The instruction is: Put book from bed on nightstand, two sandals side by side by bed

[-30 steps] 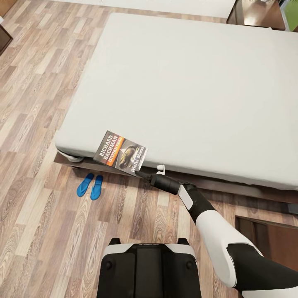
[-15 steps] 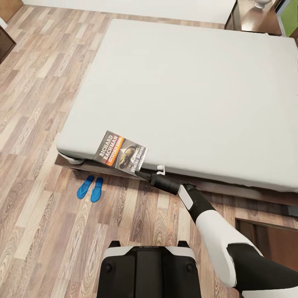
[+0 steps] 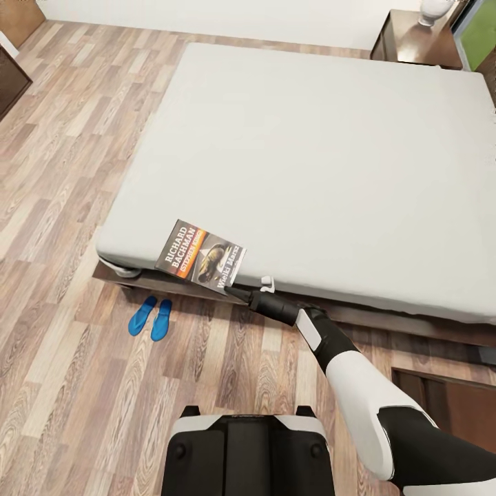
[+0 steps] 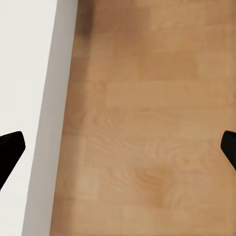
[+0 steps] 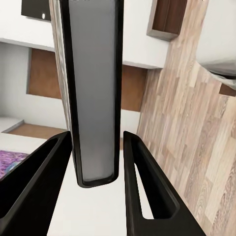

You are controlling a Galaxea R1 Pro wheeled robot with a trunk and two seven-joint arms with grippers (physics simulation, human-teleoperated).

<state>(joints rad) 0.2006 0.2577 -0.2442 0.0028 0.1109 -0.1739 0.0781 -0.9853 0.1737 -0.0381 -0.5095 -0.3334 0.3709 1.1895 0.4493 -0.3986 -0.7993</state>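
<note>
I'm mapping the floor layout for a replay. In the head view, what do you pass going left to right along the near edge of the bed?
sandals → book → right gripper

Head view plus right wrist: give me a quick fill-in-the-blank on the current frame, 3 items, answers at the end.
1. The right gripper is shut on the ____.
2. The two sandals lie side by side on the ____, beside the bed.
3. The sandals are ____ in colour.
4. In the left wrist view the fingers stand wide apart, so the left gripper is ____.

Missing words: book; floor; blue; open
</note>
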